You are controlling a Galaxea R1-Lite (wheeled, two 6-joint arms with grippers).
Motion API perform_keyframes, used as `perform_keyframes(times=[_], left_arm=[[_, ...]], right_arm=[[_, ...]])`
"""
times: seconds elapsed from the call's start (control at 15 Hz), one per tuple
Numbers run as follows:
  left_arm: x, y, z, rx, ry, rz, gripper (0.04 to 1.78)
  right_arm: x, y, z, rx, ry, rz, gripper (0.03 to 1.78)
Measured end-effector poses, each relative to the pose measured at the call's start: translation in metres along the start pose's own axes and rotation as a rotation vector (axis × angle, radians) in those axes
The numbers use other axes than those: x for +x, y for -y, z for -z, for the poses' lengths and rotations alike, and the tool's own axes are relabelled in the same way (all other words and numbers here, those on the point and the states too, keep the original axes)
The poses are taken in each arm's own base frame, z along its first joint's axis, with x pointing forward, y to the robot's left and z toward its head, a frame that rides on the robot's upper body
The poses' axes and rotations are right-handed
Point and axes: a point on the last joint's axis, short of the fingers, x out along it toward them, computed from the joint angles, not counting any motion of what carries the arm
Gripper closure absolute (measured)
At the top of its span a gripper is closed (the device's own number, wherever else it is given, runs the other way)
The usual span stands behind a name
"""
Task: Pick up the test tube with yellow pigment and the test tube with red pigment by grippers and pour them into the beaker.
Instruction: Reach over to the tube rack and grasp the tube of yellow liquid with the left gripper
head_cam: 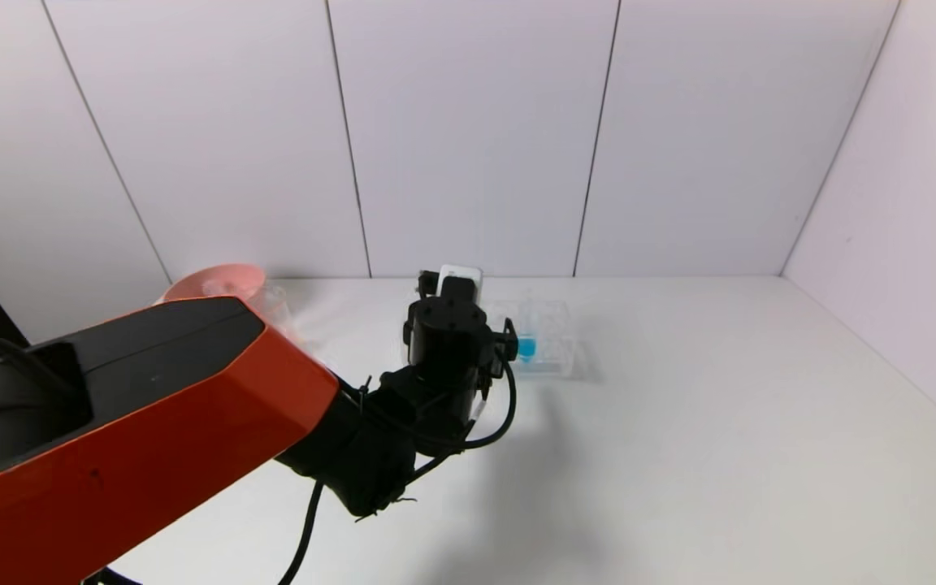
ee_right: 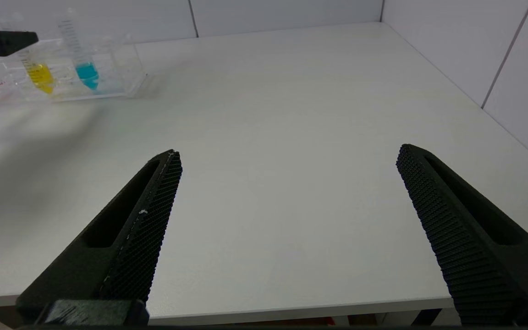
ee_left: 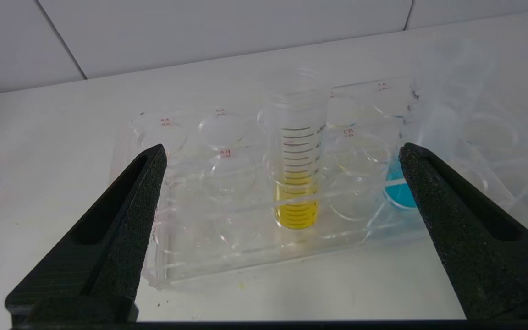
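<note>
The white table (head_cam: 679, 455) carries a clear rack (ee_left: 227, 256) near the back wall. A pink bowl (head_cam: 216, 284) sits at the far left, partly hidden behind the left arm's orange shell. In the rack the yellow tube (ee_left: 297, 183) stands upright in a middle hole, with a blue tube (ee_left: 399, 188) a few holes to its side; empty holes surround both. No red tube or beaker can be made out.

The left arm reaches forward across the table, its wrist blocking most of the rack in the head view. The left gripper (ee_left: 282, 156) faces the rack with its fingers spread wide, one on each side of the yellow tube, touching nothing.

The right gripper (ee_right: 289, 158) hangs low over bare table, well apart from the rack, fingers also wide and empty.
</note>
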Motion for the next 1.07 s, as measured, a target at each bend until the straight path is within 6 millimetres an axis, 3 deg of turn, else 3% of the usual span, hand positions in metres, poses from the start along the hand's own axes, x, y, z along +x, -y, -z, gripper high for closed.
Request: perform_keyframes(times=[0.47, 0.73, 0.93, 1.07], left_arm=[[0.043, 0.001, 0.005, -0.019, 0.062, -0.084, 0.06], [0.050, 0.001, 0.009, -0.027, 0.072, -0.092, 0.07], [0.051, 0.000, 0.011, -0.030, 0.069, -0.094, 0.27], [0.051, 0.001, 0.011, -0.033, 0.072, -0.091, 0.53]], right_arm=[[0.000, 0.000, 0.000, 0.000, 0.000, 0.000, 0.10], [0.000, 0.000, 0.000, 0.000, 0.000, 0.000, 0.10], [0.000, 0.000, 0.000, 0.000, 0.000, 0.000, 0.10], [0.000, 0.000, 0.000, 0.000, 0.000, 0.000, 0.10]])
